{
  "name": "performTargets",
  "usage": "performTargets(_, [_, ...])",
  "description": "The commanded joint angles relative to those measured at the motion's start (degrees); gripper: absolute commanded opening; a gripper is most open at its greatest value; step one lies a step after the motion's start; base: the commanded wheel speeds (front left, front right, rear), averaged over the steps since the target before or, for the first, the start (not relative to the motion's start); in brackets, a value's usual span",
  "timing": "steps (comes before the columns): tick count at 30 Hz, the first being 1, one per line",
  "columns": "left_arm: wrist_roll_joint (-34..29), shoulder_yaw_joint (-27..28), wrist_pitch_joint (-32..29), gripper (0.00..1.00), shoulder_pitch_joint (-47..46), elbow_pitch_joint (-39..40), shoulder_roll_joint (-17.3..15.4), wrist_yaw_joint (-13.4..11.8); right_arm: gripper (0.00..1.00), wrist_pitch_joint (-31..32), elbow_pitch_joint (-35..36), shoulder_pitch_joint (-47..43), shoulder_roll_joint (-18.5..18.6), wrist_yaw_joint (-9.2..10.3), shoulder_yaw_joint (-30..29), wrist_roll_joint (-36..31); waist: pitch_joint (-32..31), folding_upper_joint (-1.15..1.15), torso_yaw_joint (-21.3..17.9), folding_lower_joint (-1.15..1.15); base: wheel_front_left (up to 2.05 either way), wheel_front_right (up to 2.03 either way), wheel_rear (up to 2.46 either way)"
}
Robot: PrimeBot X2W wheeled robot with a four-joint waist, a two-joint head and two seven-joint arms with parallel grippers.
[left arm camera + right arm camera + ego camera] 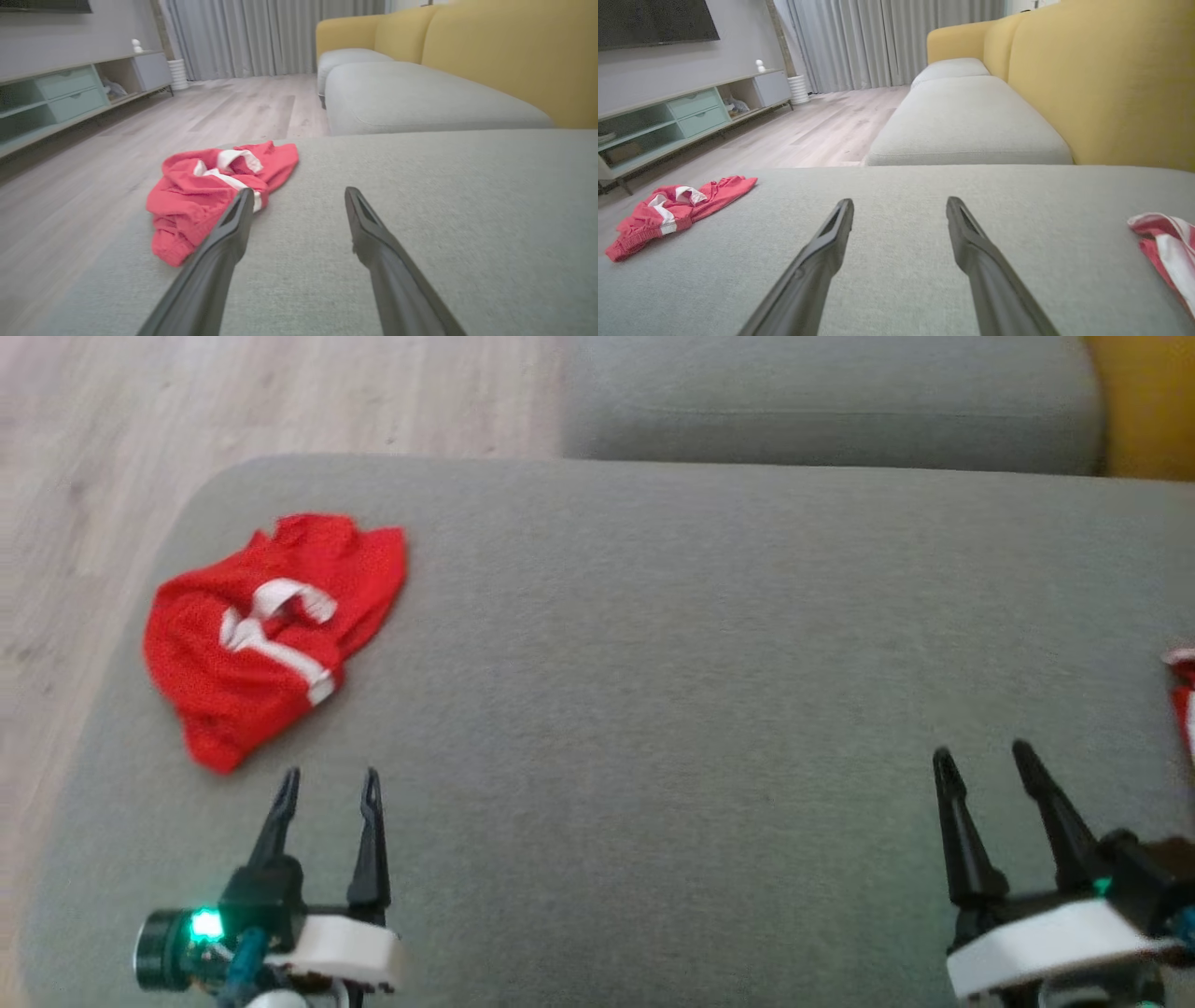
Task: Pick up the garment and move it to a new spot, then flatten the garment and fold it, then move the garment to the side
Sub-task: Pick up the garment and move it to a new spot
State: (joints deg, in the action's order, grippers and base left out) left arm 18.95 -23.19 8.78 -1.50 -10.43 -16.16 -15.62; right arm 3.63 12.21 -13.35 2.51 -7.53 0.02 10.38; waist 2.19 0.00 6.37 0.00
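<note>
The garment [271, 635] looks light, soft and crumpled, so I judge a raised fold near its edge the best hold. The left gripper [331, 775] and right gripper [980, 751] stand wide, empty.

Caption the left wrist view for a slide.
Open left gripper over the grey sofa cushion, a crumpled red-and-white garment lying just ahead near the cushion's edge.

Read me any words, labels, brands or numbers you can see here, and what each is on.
None can be read.
The red garment on the grey cushion carries white bands, not letters.
The second red and white garment at the cushion's right edge shows no print.
The dark screen on the wall is blank.
</note>
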Motion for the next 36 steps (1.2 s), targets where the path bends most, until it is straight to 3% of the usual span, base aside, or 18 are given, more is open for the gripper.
performTargets(1, [0.3, 2.8, 1.4, 1.00, -3.8, 1.7, -0.4, -0.1, 1.00, 0.4, 2.8, 3.9, 0.8, 0.04, 1.6, -0.7, 1.7, 0.00, 3.4, 0.00, 0.00, 0.00, 0.00])
performTargets(9, [1.1, 3.8, 4.7, 1.00, -6.8, -0.2, 1.7, 0.2, 1.00, 1.8, 4.5, 6.9, 3.0, 0.04, 4.0, -0.7, 4.3, 0.00, 12.1, 0.00, 0.00, 0.00, 0.00])
performTargets(17, [1.0, 5.8, 6.1, 1.00, -10.1, -1.7, 4.0, 1.7, 1.00, 4.0, 7.1, 10.2, 5.6, 0.04, 4.6, -0.7, 9.5, 0.00, 17.1, 0.00, 0.00, 0.00, 0.00])
performTargets(22, [0.3, 8.5, 6.2, 1.00, -15.1, -2.9, 6.0, 3.9, 1.00, 6.2, 9.9, 13.5, 7.9, 0.04, 5.1, -0.7, 15.6, 0.00, 17.1, 0.00, 0.00, 0.00, 0.00])
performTargets(26, [0.5, 10.2, 6.2, 1.00, -21.8, -8.4, 7.1, 6.6, 1.00, 7.6, 11.6, 16.7, 9.5, 0.04, 5.6, -0.5, 20.6, 0.00, 15.9, 0.00, 0.00, 0.00, 0.00])
performTargets(36, [1.9, 9.6, 3.1, 1.00, -42.0, -35.6, 6.6, 15.6, 1.00, 9.5, 13.1, 20.5, 12.4, 0.04, 4.9, 0.6, 27.7, 0.00, 12.9, 0.00, 0.00, 0.00, 0.00])
